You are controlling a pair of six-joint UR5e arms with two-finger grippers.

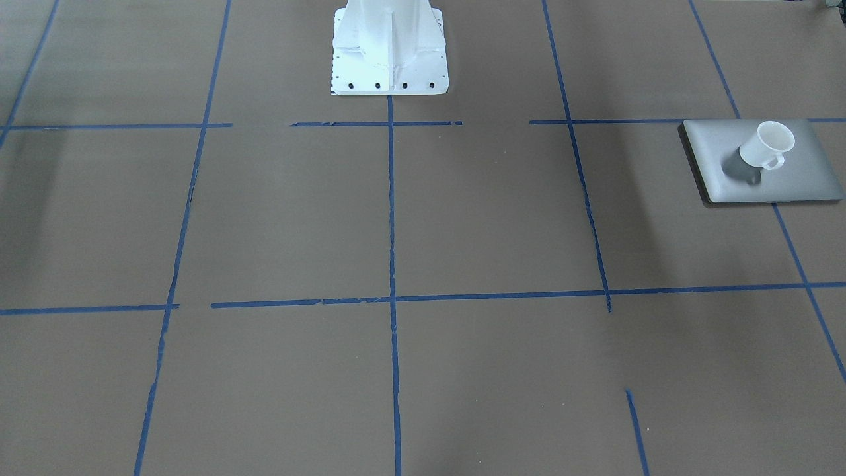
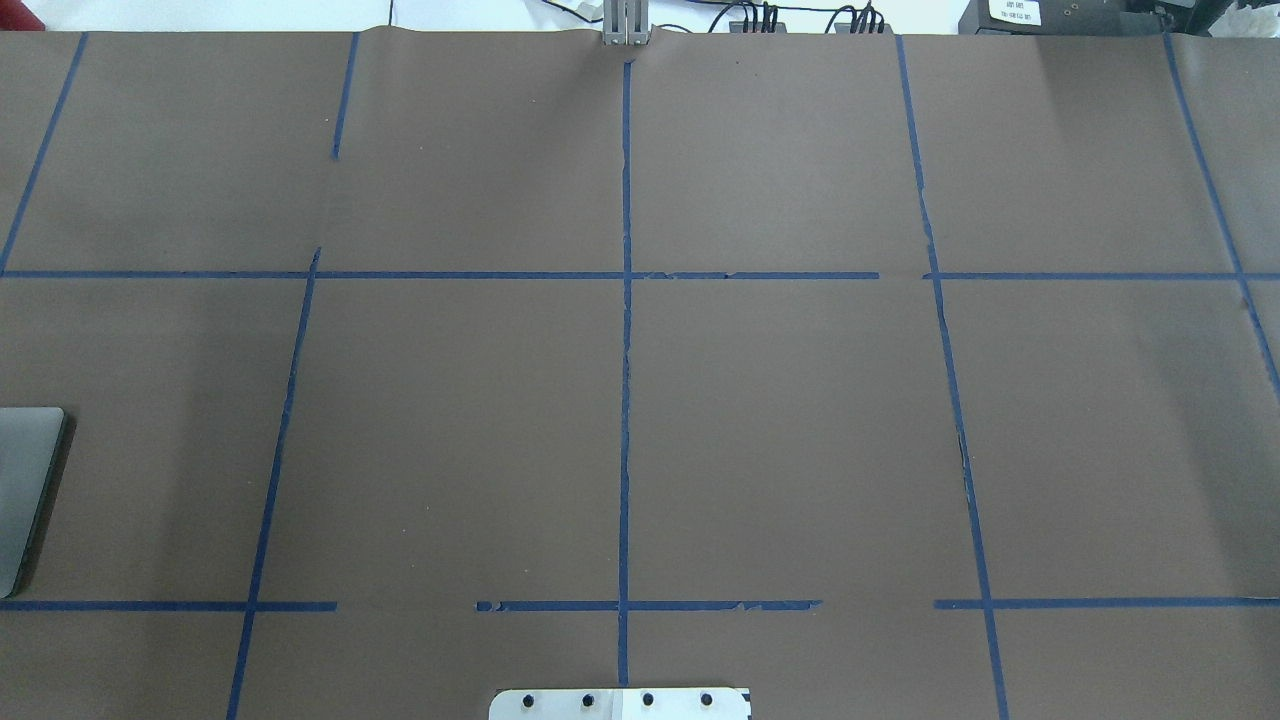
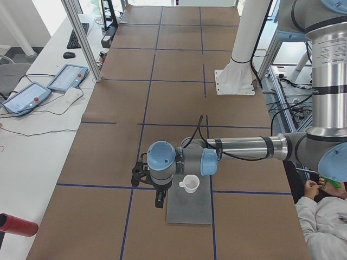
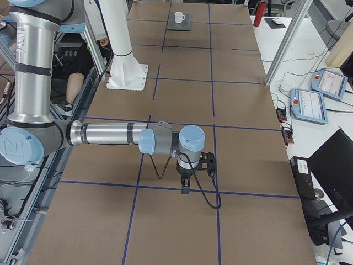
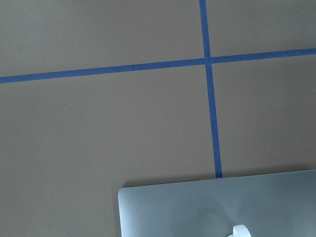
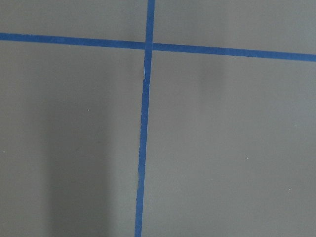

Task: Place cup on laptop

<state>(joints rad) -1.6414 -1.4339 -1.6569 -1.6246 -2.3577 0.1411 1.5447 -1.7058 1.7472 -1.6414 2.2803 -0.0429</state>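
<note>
The white cup stands upright on the closed silver-grey laptop, near its lid's centre. Both show in the exterior left view, cup on laptop, and far off in the exterior right view, cup on laptop. The left wrist view shows a laptop corner and a bit of the cup's rim. My left gripper hangs above the laptop's edge, apart from the cup. My right gripper hangs over bare table. I cannot tell whether either is open or shut.
The table is covered in brown paper with a blue tape grid. The white robot base stands at the robot's side. Operator pendants and a red cylinder lie on a side desk. A person sits by the robot.
</note>
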